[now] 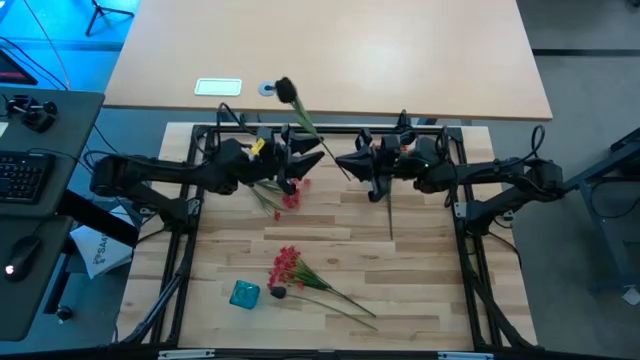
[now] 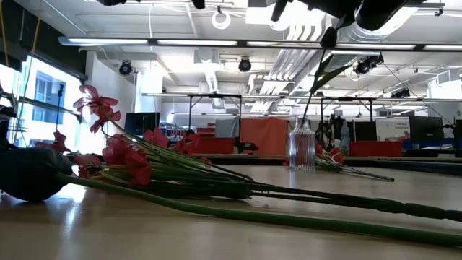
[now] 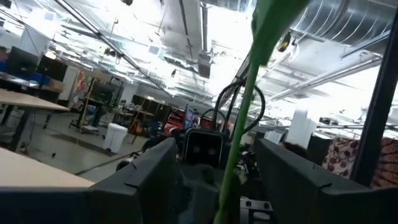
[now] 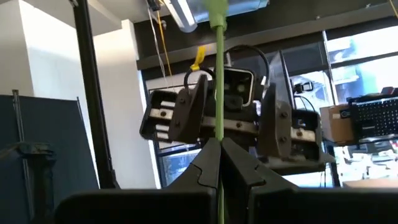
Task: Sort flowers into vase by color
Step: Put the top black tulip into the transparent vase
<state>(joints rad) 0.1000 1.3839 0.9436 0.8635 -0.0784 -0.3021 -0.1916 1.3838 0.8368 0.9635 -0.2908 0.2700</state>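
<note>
- Above the far half of the table I have both arms reaching toward each other, with one dark-budded flower (image 1: pixel 298 112) between them.
- My right gripper (image 4: pixel 219 163) is clamped tight on that flower's green stem; from its wrist camera the two dark fingers meet around the stem, which runs straight up between them.
- My left gripper (image 1: pixel 318 157) faces the right one, just beside it. Its fingers (image 3: pixel 146 174) stand wide apart with the stem passing through the gap; I cannot see either finger pressing the stem, so it reads as released.
- From overhead, the held flower slants from the grippers toward the far edge, its dark bud out over the tan desk (image 1: pixel 400 50) beyond the wooden table (image 1: pixel 420 280).
- Under the right gripper I see a red-pink sprig (image 1: pixel 283 196) close by the clear glass vase (image 2: pixel 302 149); the table-level camera shows that vase upright with a stem rising out of it.
- Near the front edge lies a bunch of red-pink flowers (image 1: pixel 288 268) with long green stems fanning to the right, a dark bud among them.
- Just beside that bunch sits a small blue vase (image 1: pixel 244 294).
</note>
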